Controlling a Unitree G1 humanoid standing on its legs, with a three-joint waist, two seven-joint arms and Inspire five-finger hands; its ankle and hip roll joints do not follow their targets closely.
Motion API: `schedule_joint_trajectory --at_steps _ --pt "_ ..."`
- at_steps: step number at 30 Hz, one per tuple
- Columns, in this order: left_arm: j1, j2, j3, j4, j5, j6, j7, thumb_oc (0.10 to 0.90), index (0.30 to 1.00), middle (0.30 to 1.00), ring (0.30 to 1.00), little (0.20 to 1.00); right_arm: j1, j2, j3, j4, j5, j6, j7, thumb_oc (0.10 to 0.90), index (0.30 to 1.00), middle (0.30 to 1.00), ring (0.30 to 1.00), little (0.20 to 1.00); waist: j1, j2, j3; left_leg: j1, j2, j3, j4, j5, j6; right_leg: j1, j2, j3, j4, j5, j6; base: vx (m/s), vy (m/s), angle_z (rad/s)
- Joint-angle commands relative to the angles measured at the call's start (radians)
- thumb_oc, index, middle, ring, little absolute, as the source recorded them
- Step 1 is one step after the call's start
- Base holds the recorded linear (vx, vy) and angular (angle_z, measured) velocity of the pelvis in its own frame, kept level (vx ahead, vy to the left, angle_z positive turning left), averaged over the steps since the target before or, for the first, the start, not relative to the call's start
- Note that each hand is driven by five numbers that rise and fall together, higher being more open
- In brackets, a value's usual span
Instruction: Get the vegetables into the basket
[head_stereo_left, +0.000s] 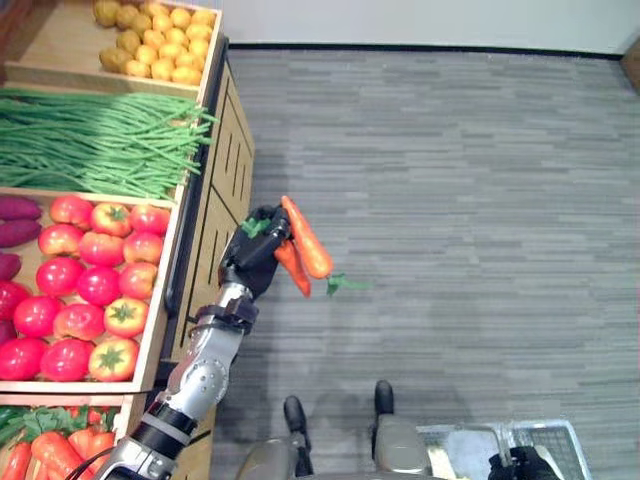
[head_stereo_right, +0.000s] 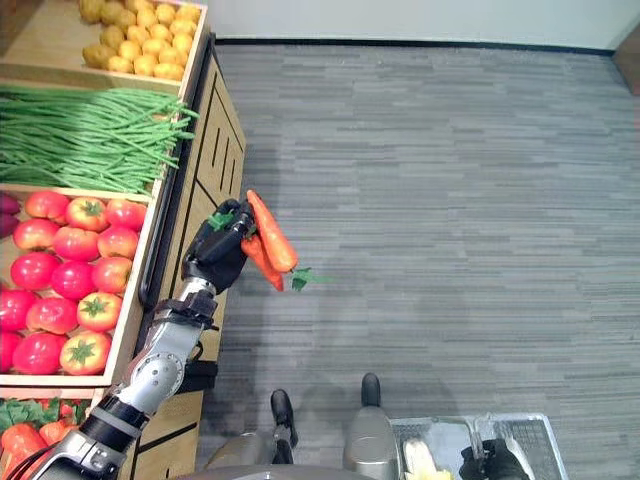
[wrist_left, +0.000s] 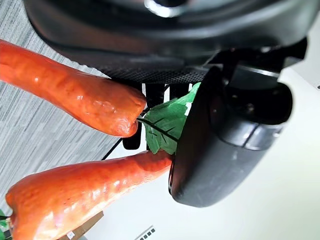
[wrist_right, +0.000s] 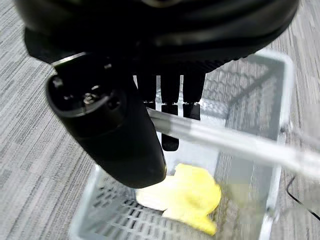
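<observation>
My left hand (head_stereo_left: 256, 252) has its fingers curled tight on the leafy top of one carrot and the narrow tip of another, roots jutting past the fingertips clear of the stand (head_stereo_left: 212, 215), while my right hand (wrist_right: 115, 125) hooks the basket (wrist_right: 260, 95) handle underneath to carry it.

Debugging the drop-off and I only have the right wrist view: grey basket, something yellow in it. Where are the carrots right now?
Observer: The left robot hand holds two carrots in the air over the grey floor, beside the produce stand.
Operator: Firm grip?
Observer: Left wrist view shows fingers curled round one carrot's leafy end and the other's narrow tip; both carrot bodies stick out free.
Operator: How far off is the basket?
Observer: The basket sits at the robot's lower right, well apart from the carrots; the right robot hand is curled round its handle.
</observation>
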Motion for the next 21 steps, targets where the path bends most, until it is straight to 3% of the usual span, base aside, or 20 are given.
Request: schedule_joint_trajectory --at_steps 1,11,14,21 --pt "-0.057 -0.024 0.032 -0.162 0.043 -0.047 -0.079 0.400 0.300 0.300 0.300 0.300 -0.025 -0.074 0.016 0.014 0.029 -0.016 -0.032 0.400 0.300 0.300 0.300 0.300 0.024 -0.012 -0.056 -0.006 0.066 -0.028 0.019 -0.008 -0.073 -0.047 -0.015 0.004 0.049 0.099 0.055 0.02 -0.047 -0.08" --pt "-0.037 -0.007 0.010 -0.161 0.033 -0.023 -0.097 0.400 0.300 0.300 0.300 0.300 -0.059 -0.145 0.037 0.021 -0.010 -0.012 -0.031 0.400 0.300 0.300 0.300 0.300 0.036 -0.007 -0.084 -0.001 0.085 -0.044 0.001 0.009 -0.095 -0.002 0.004 -0.019 -0.055 0.073 0.050 0.01 -0.073 0.01" --pt "-0.049 0.009 -0.035 -0.161 0.018 -0.002 -0.118 0.400 0.300 0.300 0.300 0.300 -0.123 -0.247 0.069 -0.037 -0.049 -0.019 -0.028 0.400 0.300 0.300 0.300 0.300 0.038 -0.006 -0.093 0.005 0.093 -0.048 0.001 0.008 -0.098 0.010 0.014 -0.013 -0.069 0.067 0.044 0.00 -0.091 0.00" --pt "-0.058 0.014 -0.086 -0.162 0.005 0.023 -0.143 0.400 0.300 0.300 0.300 0.300 -0.230 -0.355 0.137 -0.209 -0.076 -0.041 -0.029 0.400 0.300 0.300 0.300 0.300 0.040 -0.001 -0.105 0.009 0.103 -0.039 0.001 0.005 -0.102 0.012 0.026 -0.004 -0.086 0.068 0.043 -0.01 -0.044 -0.04"
